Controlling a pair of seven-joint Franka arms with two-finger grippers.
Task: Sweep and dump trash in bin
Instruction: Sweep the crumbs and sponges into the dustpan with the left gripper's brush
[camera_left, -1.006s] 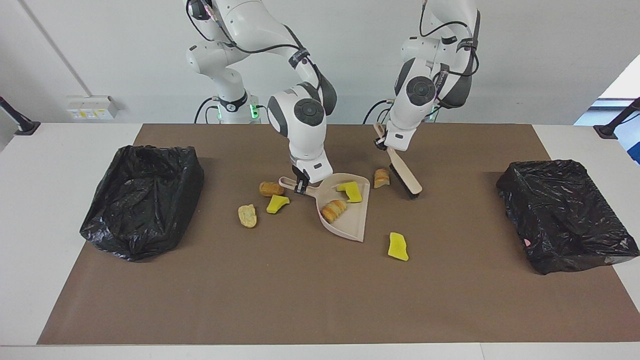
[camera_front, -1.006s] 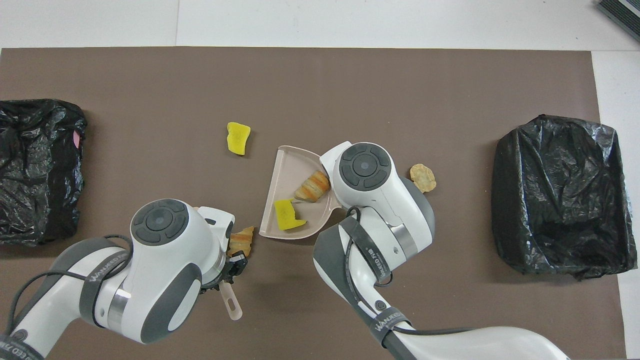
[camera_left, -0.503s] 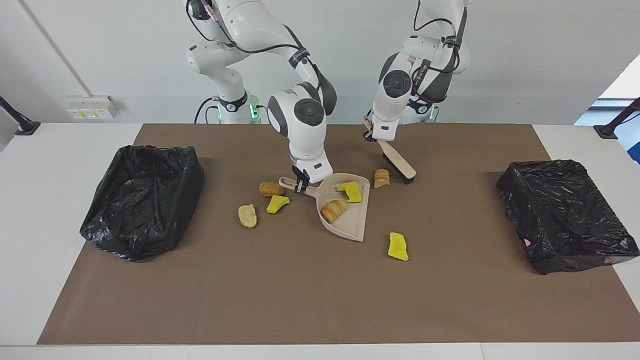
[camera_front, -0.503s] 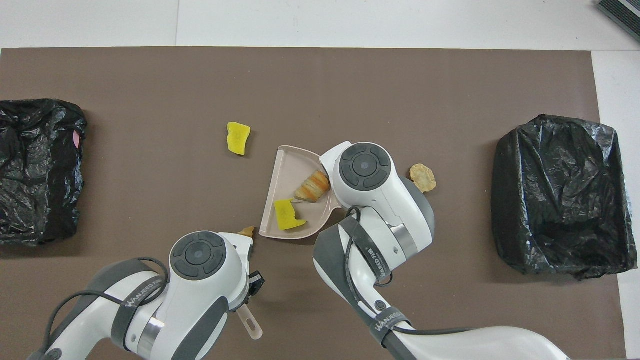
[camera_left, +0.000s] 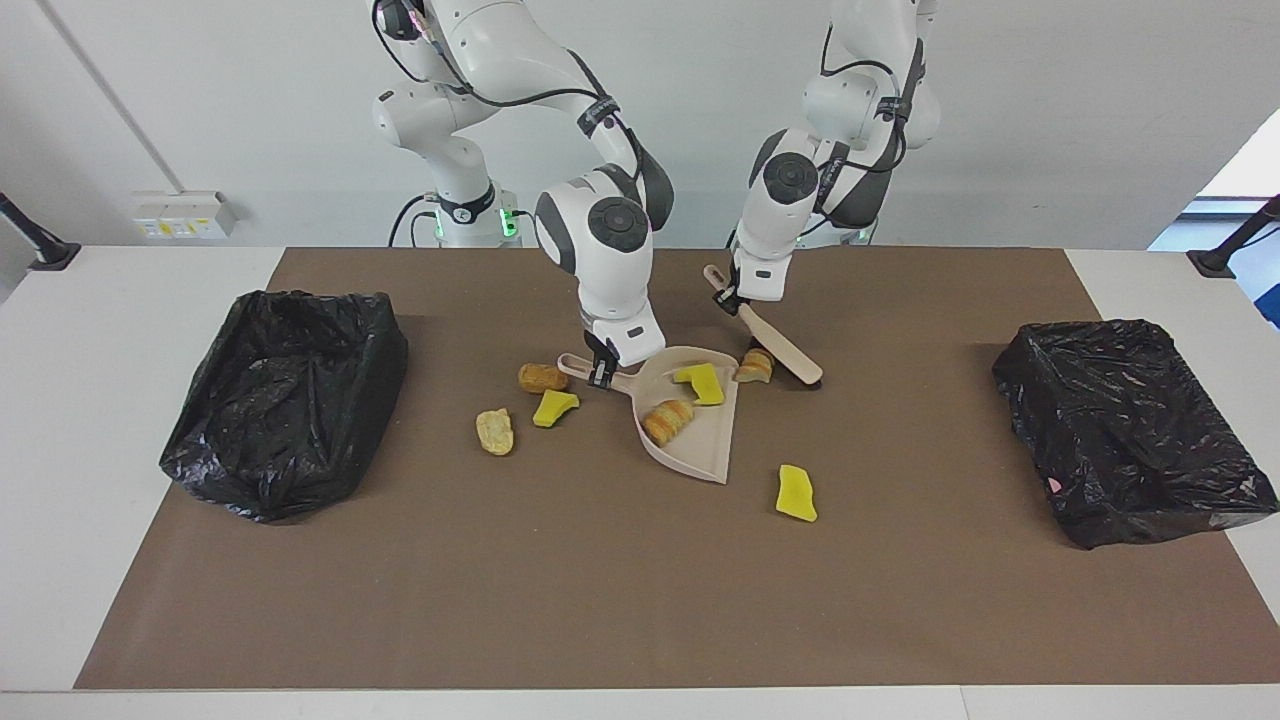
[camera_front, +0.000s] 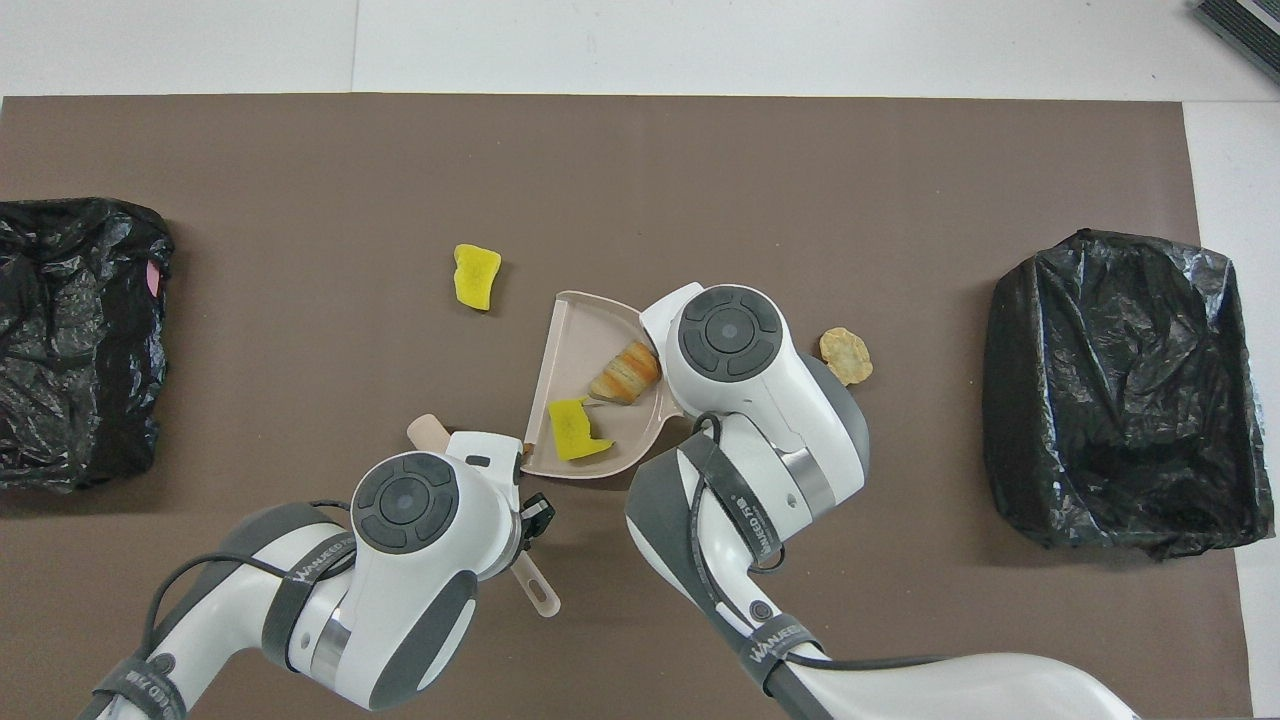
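My right gripper is shut on the handle of the beige dustpan, which lies flat on the mat. In the pan lie a yellow sponge scrap and a striped bread-like lump. My left gripper is shut on the handle of the beige brush, whose head rests on the mat against another bread-like lump at the pan's edge. Loose trash lies around: an orange-brown lump, a yellow scrap, a pale tan lump and a yellow scrap. From overhead both grippers are hidden under their wrists.
A black bag-lined bin stands at the right arm's end of the brown mat, and a second black bin at the left arm's end. Bare mat stretches from the trash to the table's edge farthest from the robots.
My left arm has swung the brush toward the dustpan and pushed the bread-like lump up to the pan's edge. The right arm and the dustpan have stayed still.
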